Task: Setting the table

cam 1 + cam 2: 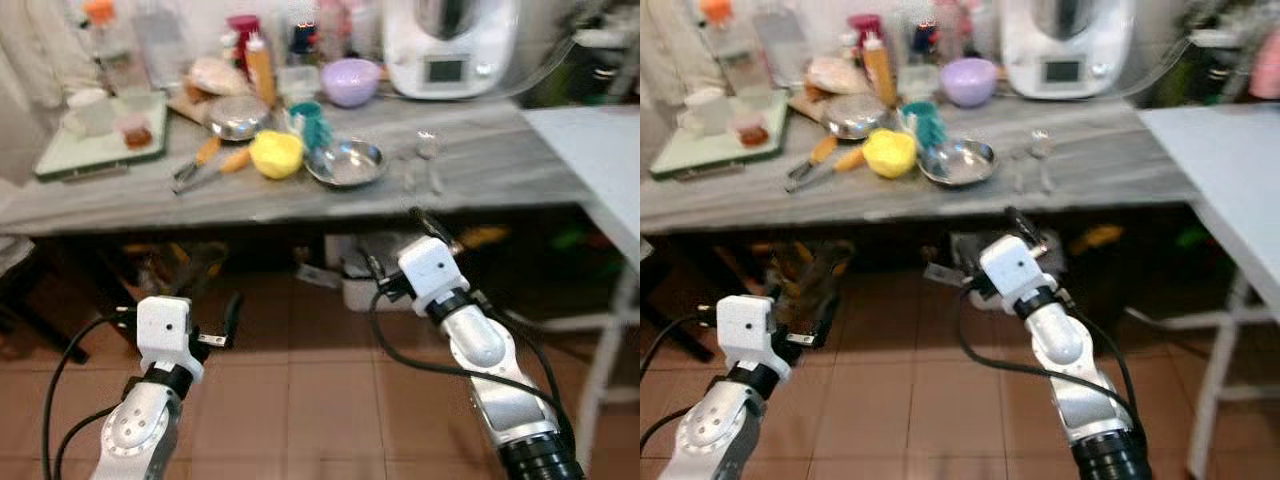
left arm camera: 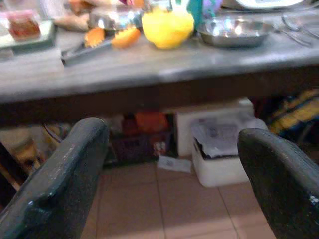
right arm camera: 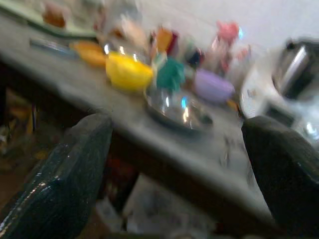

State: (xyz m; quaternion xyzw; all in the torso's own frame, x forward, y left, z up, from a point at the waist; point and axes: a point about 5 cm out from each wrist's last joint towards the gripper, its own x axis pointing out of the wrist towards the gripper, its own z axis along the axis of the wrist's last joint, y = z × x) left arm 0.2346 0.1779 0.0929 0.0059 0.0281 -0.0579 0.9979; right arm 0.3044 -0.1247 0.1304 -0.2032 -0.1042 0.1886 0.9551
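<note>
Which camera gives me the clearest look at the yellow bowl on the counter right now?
The left wrist view: the yellow bowl is large and sharp there, beside the steel dish, framed between the open left claw fingers. Both eye views show it smaller, from above. The right wrist view shows it blurred, past the open right claw.

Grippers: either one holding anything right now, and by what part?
Nothing held. Left gripper and right gripper are both open with nothing between the fingers, raised in front of the grey table and short of the dishes.
</note>
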